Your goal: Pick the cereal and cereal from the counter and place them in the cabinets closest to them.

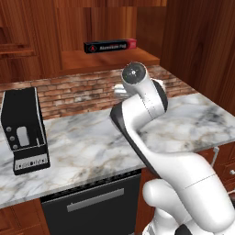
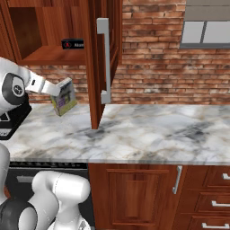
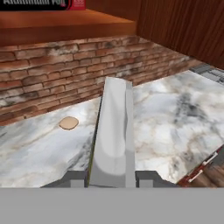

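Counter (image 2: 148,134) veined marble | backsplash (image 2: 148,67) brick (red-brown) | cabinets (image 1: 110,62) wooden

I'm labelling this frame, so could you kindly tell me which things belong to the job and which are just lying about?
Job in hand:
- cereal box, held tilted above the counter
- gripper, shut on it
- cabinet shelf

Lying about:
- black-and-red foil box
- black toaster
- small tan round item

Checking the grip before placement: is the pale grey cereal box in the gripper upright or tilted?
Tilted. In the right base view the pale grey cereal box leans sideways in the shut gripper, lifted off the marble counter.
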You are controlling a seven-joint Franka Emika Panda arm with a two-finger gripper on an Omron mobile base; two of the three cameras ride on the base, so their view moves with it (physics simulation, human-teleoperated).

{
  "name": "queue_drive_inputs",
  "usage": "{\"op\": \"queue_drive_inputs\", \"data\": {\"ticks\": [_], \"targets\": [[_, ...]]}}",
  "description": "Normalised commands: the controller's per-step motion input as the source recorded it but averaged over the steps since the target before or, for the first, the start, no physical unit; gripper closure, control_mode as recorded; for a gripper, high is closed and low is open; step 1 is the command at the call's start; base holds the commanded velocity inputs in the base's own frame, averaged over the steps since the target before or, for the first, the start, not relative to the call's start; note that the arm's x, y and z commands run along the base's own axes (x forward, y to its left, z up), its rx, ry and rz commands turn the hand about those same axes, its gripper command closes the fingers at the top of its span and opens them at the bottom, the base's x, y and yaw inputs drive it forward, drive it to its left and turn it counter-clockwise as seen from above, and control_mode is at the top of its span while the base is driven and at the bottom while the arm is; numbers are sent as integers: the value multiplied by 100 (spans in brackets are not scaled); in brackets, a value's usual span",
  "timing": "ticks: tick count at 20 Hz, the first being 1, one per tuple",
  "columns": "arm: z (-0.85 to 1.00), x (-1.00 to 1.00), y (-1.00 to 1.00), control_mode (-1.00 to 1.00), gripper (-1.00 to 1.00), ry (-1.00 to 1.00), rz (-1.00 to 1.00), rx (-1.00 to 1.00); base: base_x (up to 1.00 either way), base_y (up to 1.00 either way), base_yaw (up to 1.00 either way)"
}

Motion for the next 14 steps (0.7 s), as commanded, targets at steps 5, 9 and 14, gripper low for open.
{"op": "queue_drive_inputs", "data": {"ticks": [5, 9, 14], "targets": [[66, -10, 0, -100, 100, -5, 6, 0, 0, 0, 0], [57, -10, 0, -100, 100, -2, 8, 0, 0, 0, 0], [47, -14, 0, -100, 100, 0, 12, 0, 0, 0, 0]]}}
